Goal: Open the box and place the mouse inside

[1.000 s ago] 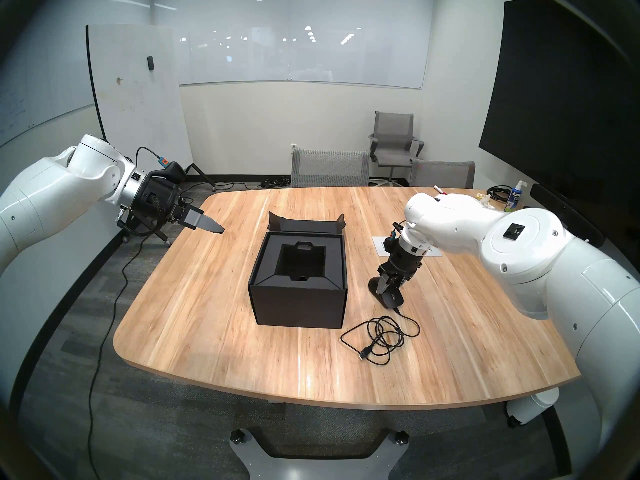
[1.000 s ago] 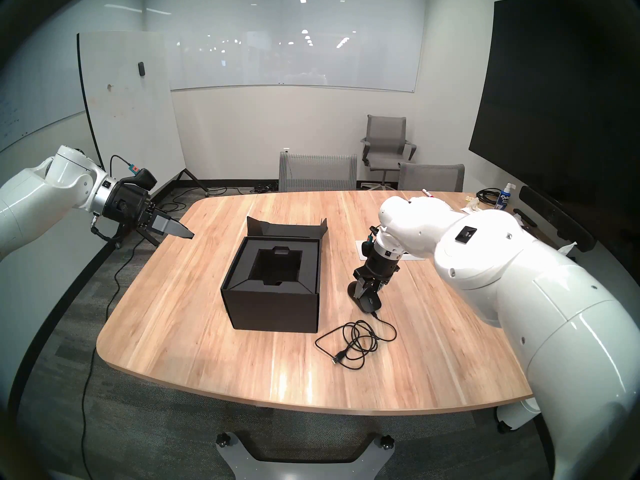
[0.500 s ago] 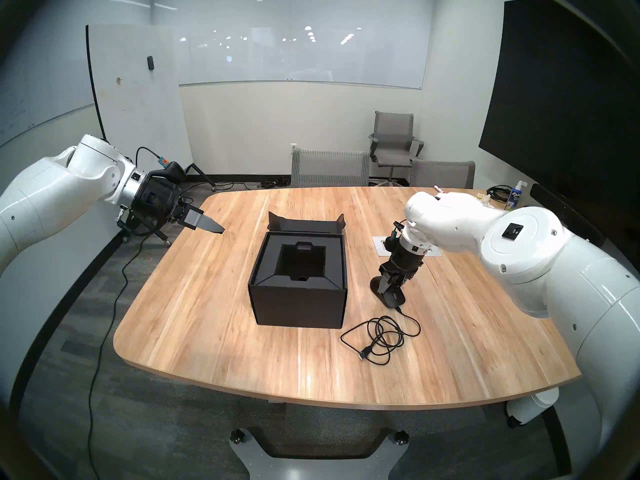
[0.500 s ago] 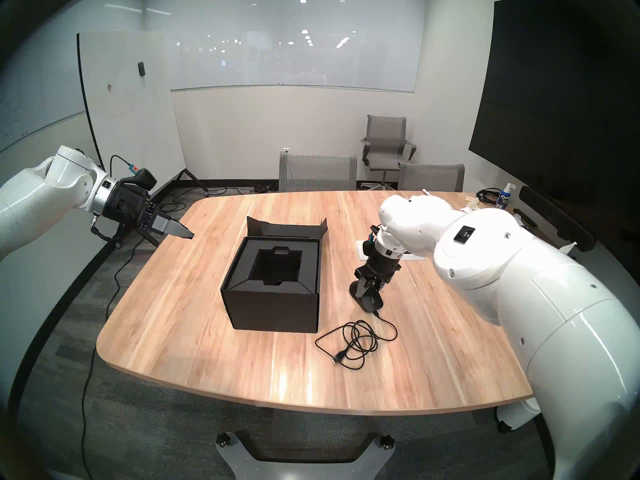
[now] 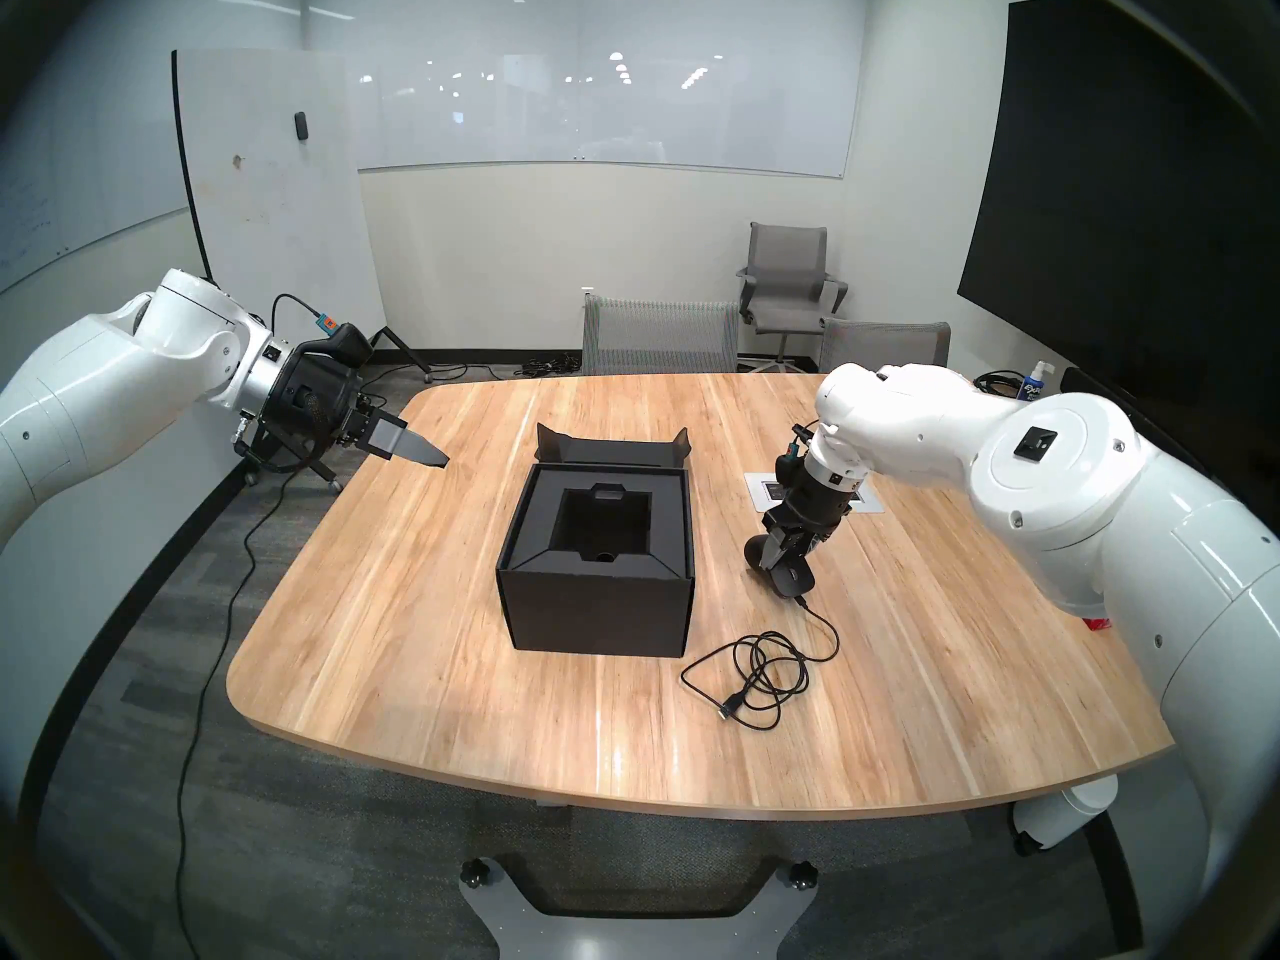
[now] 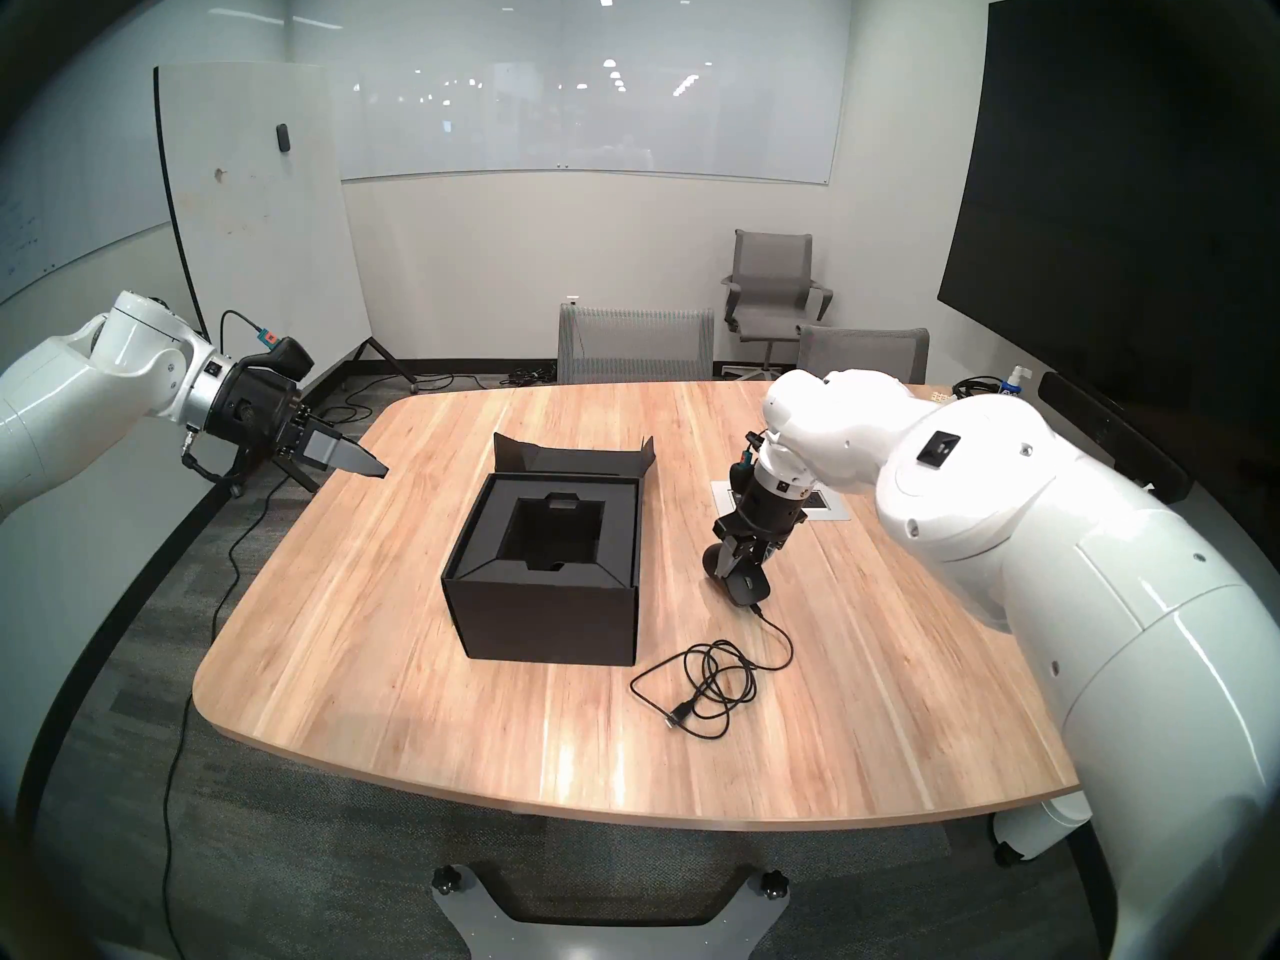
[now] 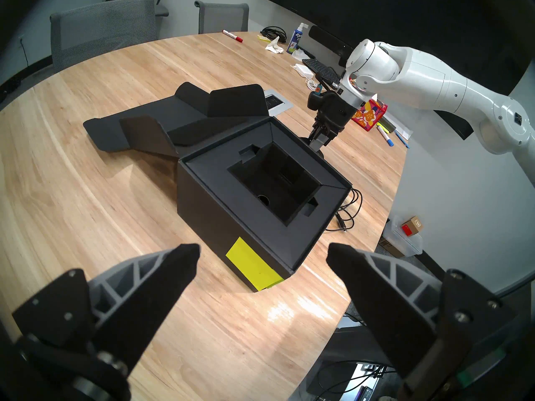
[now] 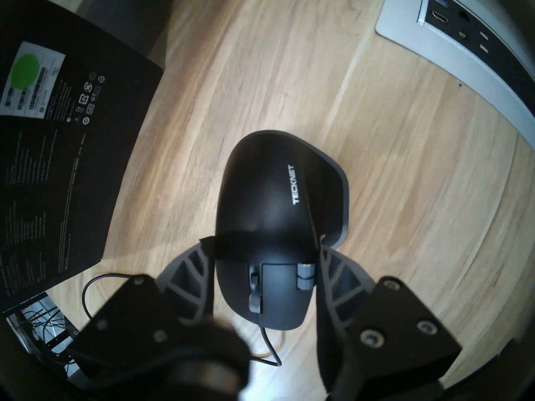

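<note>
Two jaws of the right gripper (image 8: pixel 265 247) clamped on the mouse (image 8: pixel 272 218) just right of the open box (image 5: pixel 596 557), left gripper (image 7: pixel 262 254) spread empty: lift clear, trailing cable (image 5: pixel 755 674) over the rim.

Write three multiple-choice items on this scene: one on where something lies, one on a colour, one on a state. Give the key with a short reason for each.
1. The coiled cable lies
A. inside the box
B. on the table, right of the box
C. on the floor

2. The sticky note on the box's side is
A. red
B. blue
C. yellow-green

3. The box's lid is
A. folded back open
B. shut
C. missing

Key: 1 B, the loops rest on the wooden table beside the box. 2 C, the left wrist view shows it. 3 A, the lid lies back behind the open cavity.
</note>
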`<state>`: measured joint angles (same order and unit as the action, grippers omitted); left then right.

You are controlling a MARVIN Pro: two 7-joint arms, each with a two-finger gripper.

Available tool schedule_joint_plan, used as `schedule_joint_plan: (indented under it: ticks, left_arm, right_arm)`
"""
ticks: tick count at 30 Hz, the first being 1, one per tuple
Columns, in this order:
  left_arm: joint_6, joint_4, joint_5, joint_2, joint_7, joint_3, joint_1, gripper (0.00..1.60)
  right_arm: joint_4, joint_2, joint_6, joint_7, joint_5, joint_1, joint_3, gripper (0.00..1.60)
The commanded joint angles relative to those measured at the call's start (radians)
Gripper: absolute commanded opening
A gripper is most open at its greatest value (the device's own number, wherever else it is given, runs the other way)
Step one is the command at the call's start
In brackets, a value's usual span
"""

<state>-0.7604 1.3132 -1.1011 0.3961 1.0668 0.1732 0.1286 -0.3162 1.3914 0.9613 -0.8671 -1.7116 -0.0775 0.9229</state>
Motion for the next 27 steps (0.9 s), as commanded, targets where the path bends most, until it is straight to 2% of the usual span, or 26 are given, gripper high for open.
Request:
schedule_joint_plan:
  ticks: [1, 17, 27]
  left_arm:
    - [-0.001, 0.001, -0.007, 0.002, 0.028, 0.013, -0.021, 1.6]
    - [0.0, 0.002, -0.009, 0.001, 0.024, 0.011, -0.021, 1.6]
    - [0.0, 0.001, -0.009, 0.001, 0.026, 0.01, -0.023, 1.6]
  right_arm:
    - [-0.007, 0.008, -0.001, -0.078, -0.004, 0.08, 0.018, 0.0]
    - [-0.071, 0.036, -0.001, -0.072, 0.003, 0.187, 0.091, 0.0]
    - [-0.143, 0.037, -0.001, -0.074, -0.012, 0.265, 0.145, 0.0]
